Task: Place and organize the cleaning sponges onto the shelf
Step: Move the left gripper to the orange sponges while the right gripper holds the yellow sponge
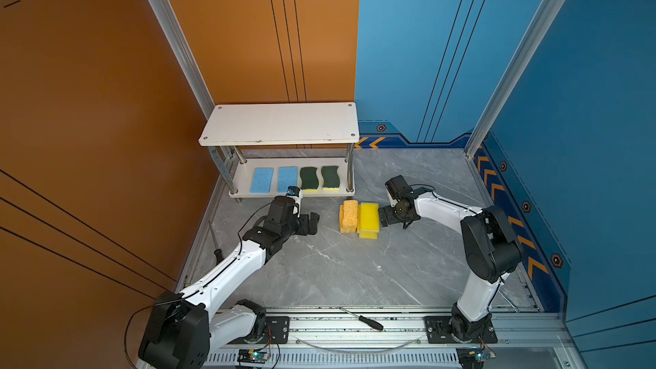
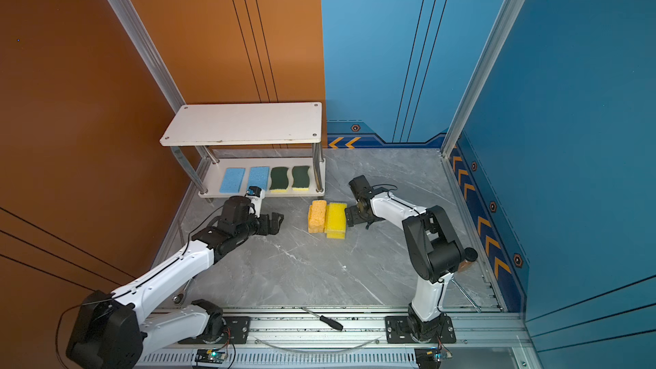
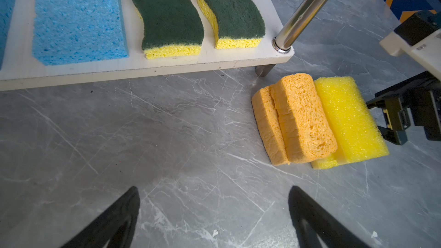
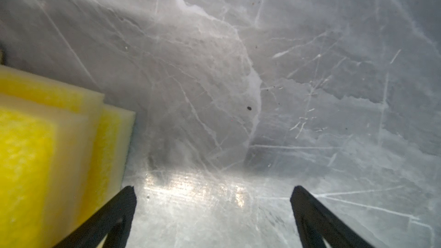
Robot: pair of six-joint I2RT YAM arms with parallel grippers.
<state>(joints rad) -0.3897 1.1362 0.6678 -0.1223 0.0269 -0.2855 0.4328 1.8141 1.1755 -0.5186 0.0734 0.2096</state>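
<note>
The shelf (image 1: 280, 124) stands at the back left, its top board bare. On its lower board (image 3: 167, 64) lie two light blue sponges (image 1: 262, 179) (image 1: 287, 179) and two wavy green-on-yellow sponges (image 1: 309, 179) (image 1: 330, 178) in a row. On the table in front, two orange sponges (image 1: 348, 216) lean against a stack of yellow sponges (image 1: 369, 220). My left gripper (image 1: 315, 223) is open and empty, a short way left of the orange pair (image 3: 303, 118). My right gripper (image 1: 382, 220) is open and empty too, right beside the yellow stack (image 4: 35, 151).
A screwdriver (image 1: 365, 321) lies on the front rail, and another (image 1: 214, 239) lies along the table's left edge. A metal rod (image 1: 509, 301) rests at the right front corner. The shelf's chrome leg (image 3: 307, 10) stands close to the loose sponges. Walls close in at the back and sides.
</note>
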